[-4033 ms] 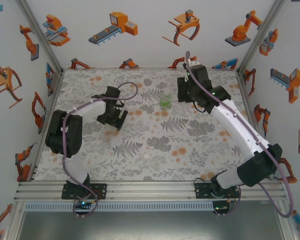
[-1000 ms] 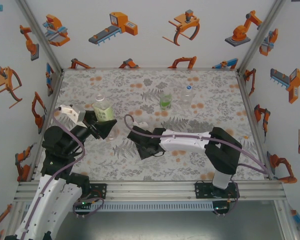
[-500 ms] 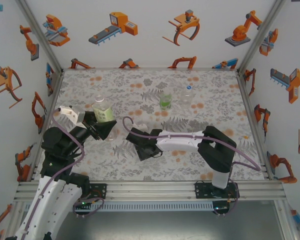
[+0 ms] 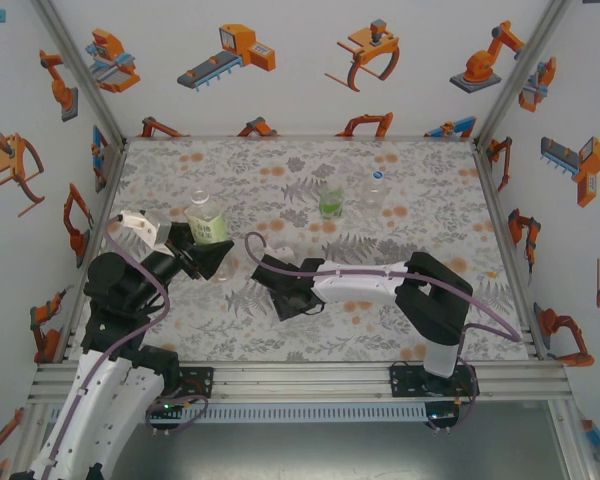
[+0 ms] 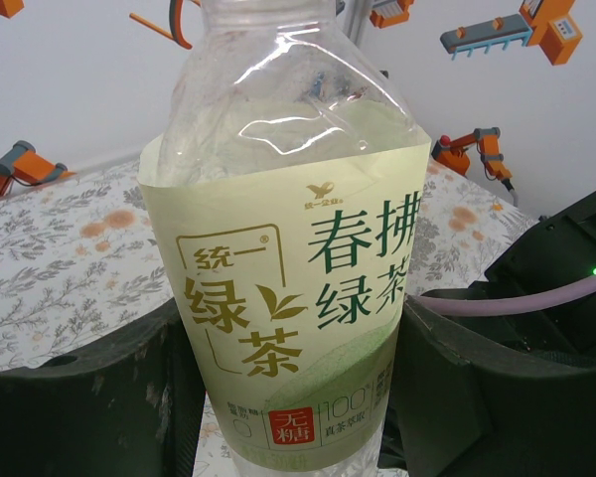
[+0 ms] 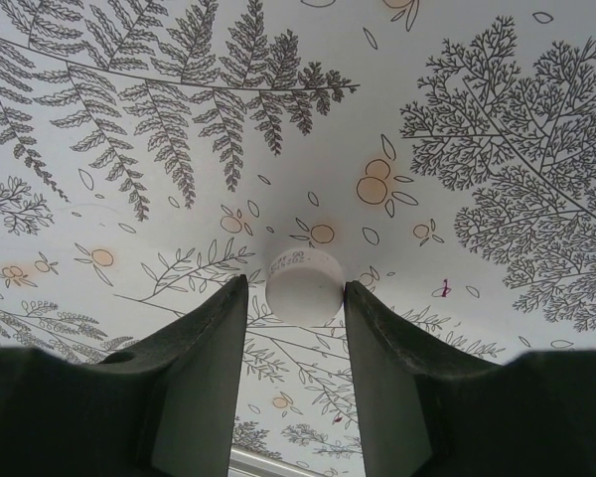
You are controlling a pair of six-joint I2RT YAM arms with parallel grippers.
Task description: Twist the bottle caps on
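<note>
Left hand (image 5: 290, 348) clamps the yellow-green labelled bottle (image 5: 288, 258), neck cut off. Right hand (image 6: 295, 288), slightly parted, straddles a white cap (image 6: 304, 294); contact seemingly incomplete.

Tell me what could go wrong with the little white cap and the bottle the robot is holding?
The cap is small and smooth, so it might squirt out when the right gripper pinches it. The bottle in the left gripper is clear plastic; it could tilt or squash, and then the cap might go on crooked.
</note>
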